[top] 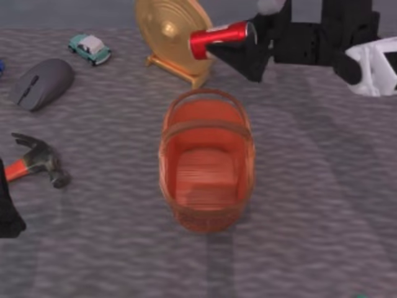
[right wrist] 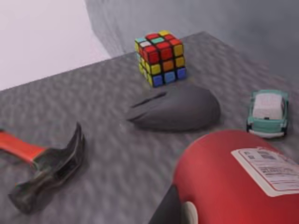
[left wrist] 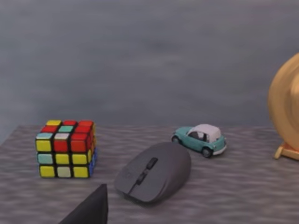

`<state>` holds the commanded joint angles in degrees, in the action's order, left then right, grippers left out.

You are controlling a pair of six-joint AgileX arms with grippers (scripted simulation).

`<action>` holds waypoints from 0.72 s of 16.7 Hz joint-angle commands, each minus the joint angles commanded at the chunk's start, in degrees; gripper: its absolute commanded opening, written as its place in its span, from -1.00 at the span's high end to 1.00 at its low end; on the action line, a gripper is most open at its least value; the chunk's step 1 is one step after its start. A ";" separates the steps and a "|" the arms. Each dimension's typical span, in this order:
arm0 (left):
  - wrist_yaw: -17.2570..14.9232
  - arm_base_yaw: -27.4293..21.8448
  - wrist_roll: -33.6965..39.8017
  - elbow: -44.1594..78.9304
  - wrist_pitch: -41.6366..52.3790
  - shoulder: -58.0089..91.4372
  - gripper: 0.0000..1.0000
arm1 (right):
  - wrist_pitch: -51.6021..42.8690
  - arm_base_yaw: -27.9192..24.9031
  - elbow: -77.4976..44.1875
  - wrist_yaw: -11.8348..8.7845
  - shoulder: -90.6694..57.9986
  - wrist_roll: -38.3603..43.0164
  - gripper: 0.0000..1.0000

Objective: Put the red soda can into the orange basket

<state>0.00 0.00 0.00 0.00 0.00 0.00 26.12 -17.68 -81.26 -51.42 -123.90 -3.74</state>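
The red soda can (top: 218, 38) hangs on its side in the air at the back of the table, in front of the golden plate. My right gripper (top: 243, 38) is shut on its right end, reaching in from the right. In the right wrist view the red soda can (right wrist: 233, 182) fills the near corner beside a dark fingertip (right wrist: 166, 210). The orange basket (top: 167, 180) stands in the middle of the table, nearer than the can, handle up, with nothing inside. My left gripper (top: 7, 208) is parked at the left edge, open.
An upright golden plate (top: 162, 25) stands at the back, just behind the can. A toy car (top: 91, 48), a grey mouse (top: 40, 84) and a red-handled hammer (top: 34, 161) lie on the left. A colour cube (left wrist: 65, 149) sits at the far left.
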 joint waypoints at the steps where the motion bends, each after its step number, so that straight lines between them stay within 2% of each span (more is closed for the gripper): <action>1: 0.00 0.00 0.00 0.00 0.00 0.00 -1.00 | 4.62 -0.34 1.97 -2.54 1.28 1.27 1.00; 4: 0.00 0.00 0.00 0.00 0.00 0.00 -1.00 | 15.01 -1.16 6.63 -8.69 4.73 4.16 1.00; 6: 0.00 0.00 0.00 0.00 0.00 0.00 -1.00 | 18.93 -1.49 8.49 -11.21 6.34 5.25 1.00; 8: 0.00 0.00 0.00 0.00 0.00 0.00 -1.00 | 20.41 -1.61 9.19 -12.17 7.01 5.63 1.00; 12: 0.00 0.00 0.00 0.00 0.00 0.00 -1.00 | 20.30 -1.28 8.98 -12.14 6.78 5.69 1.00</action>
<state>0.00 0.00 0.00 0.00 0.00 0.00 46.42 -18.96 -72.28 -63.56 -117.11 1.94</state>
